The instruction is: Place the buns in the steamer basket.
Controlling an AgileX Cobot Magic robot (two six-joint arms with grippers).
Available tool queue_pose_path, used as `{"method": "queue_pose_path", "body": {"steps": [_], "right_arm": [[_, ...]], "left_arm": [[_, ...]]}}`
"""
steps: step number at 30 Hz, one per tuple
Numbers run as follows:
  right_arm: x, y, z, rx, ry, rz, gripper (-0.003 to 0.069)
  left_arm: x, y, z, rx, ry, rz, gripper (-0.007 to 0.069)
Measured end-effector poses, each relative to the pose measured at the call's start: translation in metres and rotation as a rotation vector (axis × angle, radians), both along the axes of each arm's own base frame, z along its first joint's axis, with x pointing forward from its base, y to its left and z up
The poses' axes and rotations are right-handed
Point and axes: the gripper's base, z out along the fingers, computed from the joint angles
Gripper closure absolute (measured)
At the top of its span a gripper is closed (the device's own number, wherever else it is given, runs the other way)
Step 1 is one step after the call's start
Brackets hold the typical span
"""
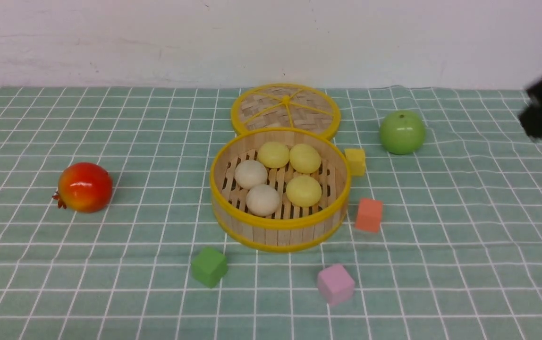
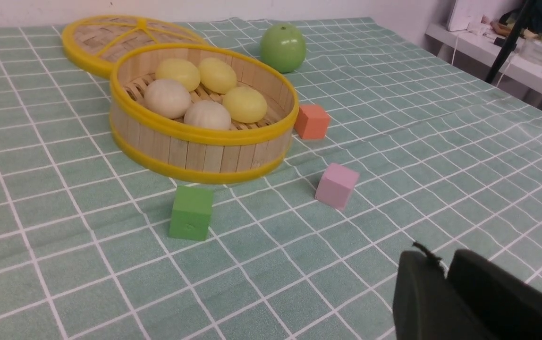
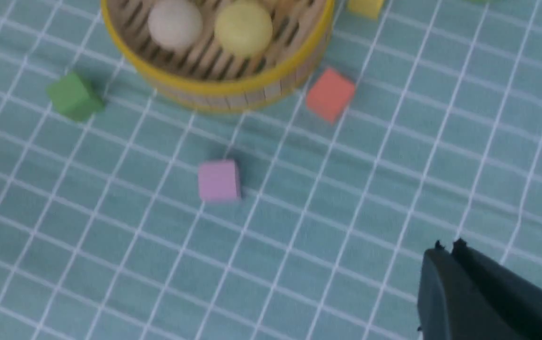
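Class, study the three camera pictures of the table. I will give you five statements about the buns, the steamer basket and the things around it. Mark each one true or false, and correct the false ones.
1. All five buns lie inside the steamer basket. True.
2. The lid covers the basket. False: it lies flat on the cloth behind the basket.
3. The green apple sits in the basket. False: it stands on the cloth, off to the right.
4. The right claw is shut and empty. True.
5. The pink cube touches the basket. False: it lies apart, in front.
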Motion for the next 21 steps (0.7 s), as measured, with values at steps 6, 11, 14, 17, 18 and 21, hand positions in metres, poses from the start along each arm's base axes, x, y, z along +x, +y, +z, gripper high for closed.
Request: {"method": "queue_pose_path", "body": {"steps": [6, 11, 14, 17, 18, 21], "right_arm": [[-0.055, -0.018, -0.006, -0.016, -0.041, -0.012, 0.0666], [-0.093, -0.028, 0.002, 0.012, -0.122, -0.011, 0.0662], [-0.109, -0.032, 0.007, 0.025, -0.17, -0.011, 0.0661], [-0.129, -0.039, 0.014, 0.033, -0.237, -0.013, 0.0659], [-0.134, -0.041, 0.015, 0.024, -0.254, -0.014, 0.0659], [-0.143, -0.049, 0.005, -0.029, -0.276, -0.039, 0.0659]], "left_arm": [[0.0, 0.0, 0.0, 0.0, 0.0, 0.0, 0.0545], [0.0, 0.0, 0.0, 0.0, 0.0, 0.0, 0.0539], [0.0, 0.0, 0.0, 0.0, 0.0, 0.0, 0.0533], [0.0, 0.0, 0.0, 0.0, 0.0, 0.0, 0.0533], [0.0, 0.0, 0.0, 0.0, 0.0, 0.0, 0.0533], [0.0, 0.0, 0.0, 0.0, 0.0, 0.0, 0.0529]]}}
